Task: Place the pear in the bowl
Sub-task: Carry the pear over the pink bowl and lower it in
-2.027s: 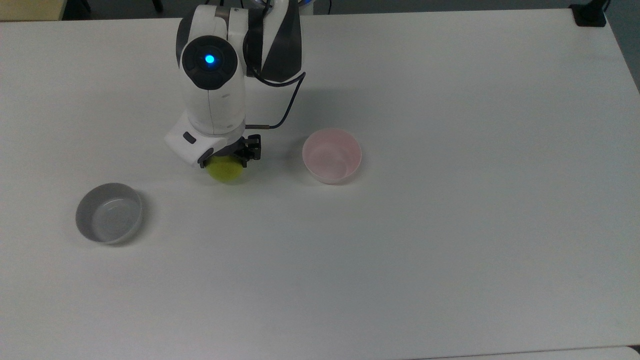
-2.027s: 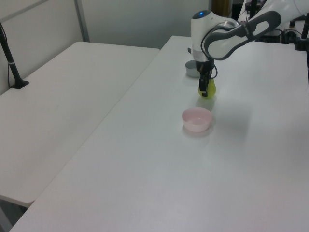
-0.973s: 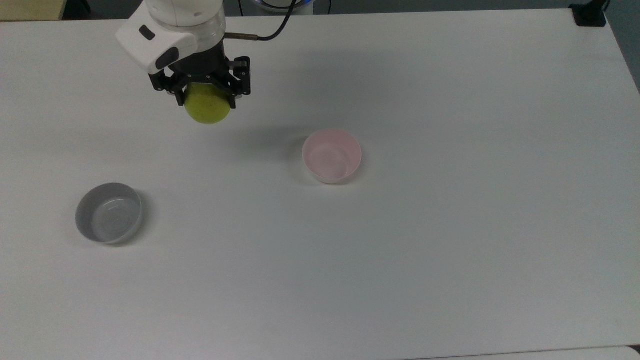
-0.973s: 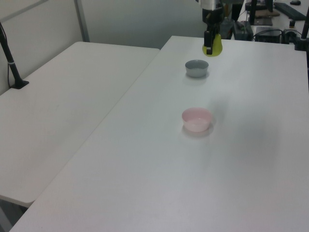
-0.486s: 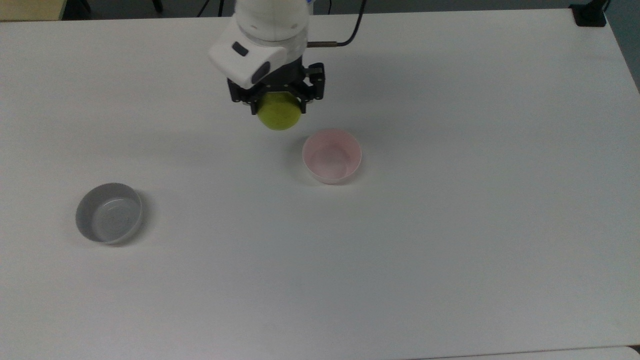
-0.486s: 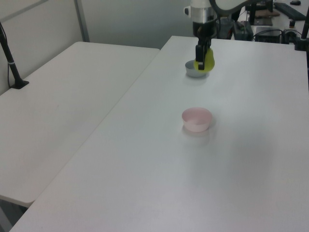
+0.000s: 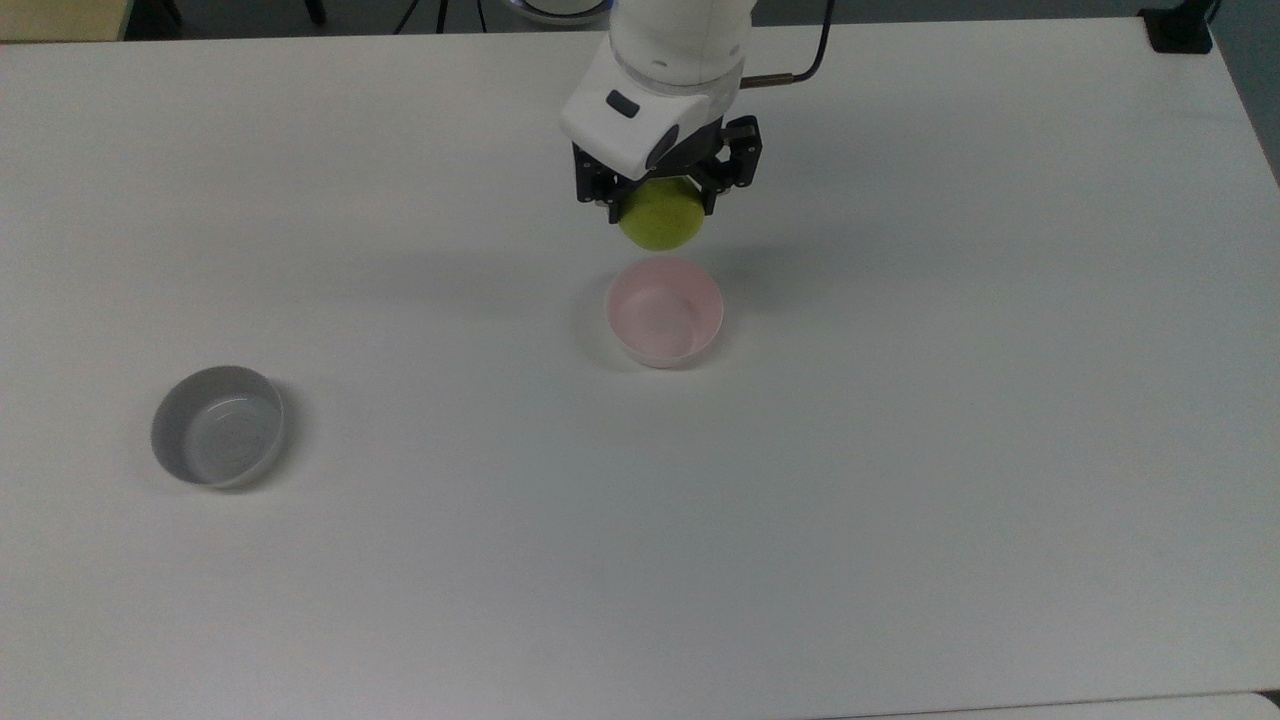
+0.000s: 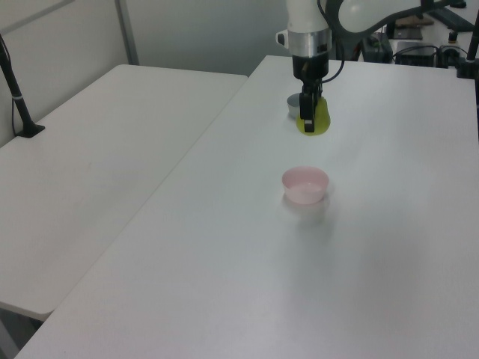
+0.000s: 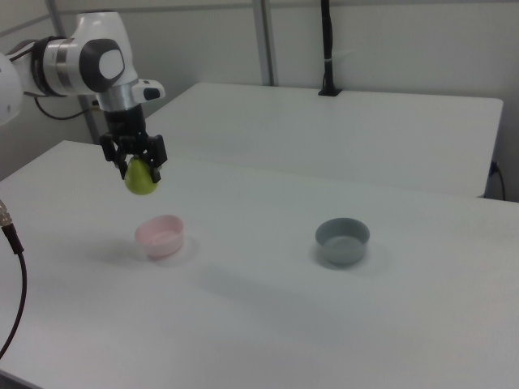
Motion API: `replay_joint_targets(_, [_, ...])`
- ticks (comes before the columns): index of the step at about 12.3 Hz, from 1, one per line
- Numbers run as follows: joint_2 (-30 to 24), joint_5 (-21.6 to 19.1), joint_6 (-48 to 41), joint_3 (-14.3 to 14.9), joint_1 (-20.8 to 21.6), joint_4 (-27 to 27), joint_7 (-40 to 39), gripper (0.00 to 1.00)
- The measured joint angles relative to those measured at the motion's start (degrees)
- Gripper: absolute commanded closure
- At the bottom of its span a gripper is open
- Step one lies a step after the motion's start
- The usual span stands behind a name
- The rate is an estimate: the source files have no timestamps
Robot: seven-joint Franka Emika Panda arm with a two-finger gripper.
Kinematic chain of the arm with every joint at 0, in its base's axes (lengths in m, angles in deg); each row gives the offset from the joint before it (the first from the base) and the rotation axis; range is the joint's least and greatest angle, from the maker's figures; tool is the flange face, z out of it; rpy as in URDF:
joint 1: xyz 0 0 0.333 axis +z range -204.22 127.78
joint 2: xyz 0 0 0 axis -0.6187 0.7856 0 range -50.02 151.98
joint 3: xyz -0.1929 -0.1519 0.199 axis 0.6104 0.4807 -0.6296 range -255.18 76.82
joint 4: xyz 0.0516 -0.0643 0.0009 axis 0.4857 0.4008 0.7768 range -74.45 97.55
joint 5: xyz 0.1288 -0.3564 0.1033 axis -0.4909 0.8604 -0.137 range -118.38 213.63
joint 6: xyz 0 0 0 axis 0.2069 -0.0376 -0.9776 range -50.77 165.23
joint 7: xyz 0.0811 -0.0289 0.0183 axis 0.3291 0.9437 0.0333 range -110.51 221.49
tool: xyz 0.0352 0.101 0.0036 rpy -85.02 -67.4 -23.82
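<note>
My gripper (image 7: 660, 205) (image 8: 308, 120) (image 9: 139, 168) is shut on the yellow-green pear (image 7: 662, 222) (image 8: 316, 122) (image 9: 142, 180) and holds it in the air. The pale pink bowl (image 7: 664, 311) (image 8: 304, 185) (image 9: 160, 236) stands empty on the white table. In the top view the pear hangs just above the bowl's upper rim. In the right view the pear floats well above the bowl, a little to the right view's left of it.
An empty grey bowl (image 7: 218, 425) (image 9: 342, 241) sits apart from the pink one, far toward the top view's left; in the left view its rim (image 8: 291, 107) peeks out behind the pear. A second white table (image 8: 97, 149) (image 9: 340, 134) adjoins this one.
The arm has lifted the pear off the table, swung it up high and then carried it toward the top view's right, ending beside the pink bowl. Both bowls stayed still.
</note>
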Motion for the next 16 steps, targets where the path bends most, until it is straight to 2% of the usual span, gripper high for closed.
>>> replay_joint_targets(6, [2.95, 4.48, 8.14, -0.13, 1.34, 7.11, 1.44, 0.52])
replay_joint_targets(9, [5.64, 5.59, 11.18, -0.12, 1.32, 7.41, 2.34, 0.52])
replay_joint_targets(16, [7.62, 6.11, 12.23, -0.13, 1.52, 7.43, 2.39, 0.45])
